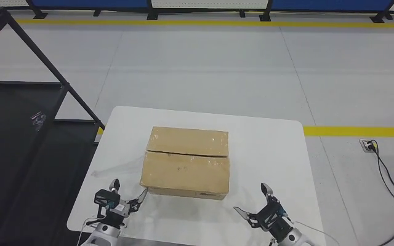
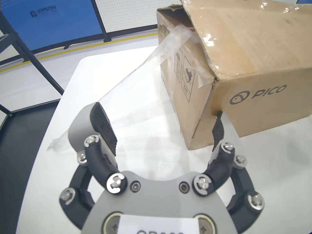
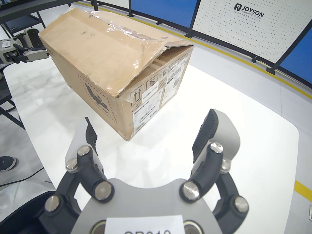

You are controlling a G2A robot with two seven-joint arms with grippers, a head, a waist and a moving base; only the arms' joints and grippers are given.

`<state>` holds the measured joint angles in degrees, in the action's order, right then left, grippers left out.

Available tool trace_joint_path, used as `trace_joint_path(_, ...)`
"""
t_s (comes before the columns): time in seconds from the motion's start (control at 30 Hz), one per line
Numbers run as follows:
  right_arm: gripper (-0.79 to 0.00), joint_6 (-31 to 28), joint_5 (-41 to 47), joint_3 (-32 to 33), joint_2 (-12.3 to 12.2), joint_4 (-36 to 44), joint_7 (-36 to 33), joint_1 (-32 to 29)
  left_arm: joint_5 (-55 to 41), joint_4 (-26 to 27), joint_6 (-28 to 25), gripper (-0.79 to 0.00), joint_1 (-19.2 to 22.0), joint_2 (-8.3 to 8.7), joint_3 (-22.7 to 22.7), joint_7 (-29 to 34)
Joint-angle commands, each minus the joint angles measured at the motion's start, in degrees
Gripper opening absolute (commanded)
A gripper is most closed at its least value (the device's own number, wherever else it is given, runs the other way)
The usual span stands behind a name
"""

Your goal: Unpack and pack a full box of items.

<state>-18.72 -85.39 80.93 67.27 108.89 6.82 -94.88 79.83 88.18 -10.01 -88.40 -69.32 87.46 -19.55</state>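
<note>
Carton (image 1: pixel 186 163): closed, tape (image 2: pixel 170 40) torn; unpacking stage, unstarted. Left gripper (image 2: pixel 158 115), right gripper (image 3: pixel 148 115): wide, empty. Next, probably: lift near flap (image 1: pixel 186 171).

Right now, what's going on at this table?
A two-armed robot faces a cardboard box sitting on a white table. Nothing is being held. The left gripper and right gripper are both open near the table's front edge, one near each front corner of the box, the left one touching it. The box's top flaps are down, and a loose strip of clear tape hangs off one end. Unpacking has not started.
</note>
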Motion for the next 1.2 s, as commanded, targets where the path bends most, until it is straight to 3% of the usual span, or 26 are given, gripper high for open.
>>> trace_joint_path(0.0,0.0,0.06,0.08,0.07,-0.02,0.02,0.06,-0.13,-0.46,-0.22,0.59,0.0,0.69,-0.12,-0.38,0.54)
trace_joint_path(0.27,0.0,1.02,-0.65,-0.1,-0.03,0.13,-0.71,-0.16,-0.84,-0.62,2.02,0.0,2.75,-0.45,-1.67,1.79)
trace_joint_path(0.53,0.0,3.35,-5.23,-4.28,0.3,0.12,-3.27,0.71,-2.94,0.03,0.35,0.0,0.39,-0.14,1.24,0.1)
trace_joint_path(0.83,0.0,6.2,-7.1,-12.32,1.63,-3.49,-9.89,7.46,-7.83,2.01,0.7,0.0,-2.24,0.01,5.64,-1.67)
trace_joint_path(1.17,0.0,8.65,1.4,-15.14,3.17,-7.97,-13.35,14.34,-9.24,2.89,0.93,0.0,-3.57,-0.04,7.21,-2.0)
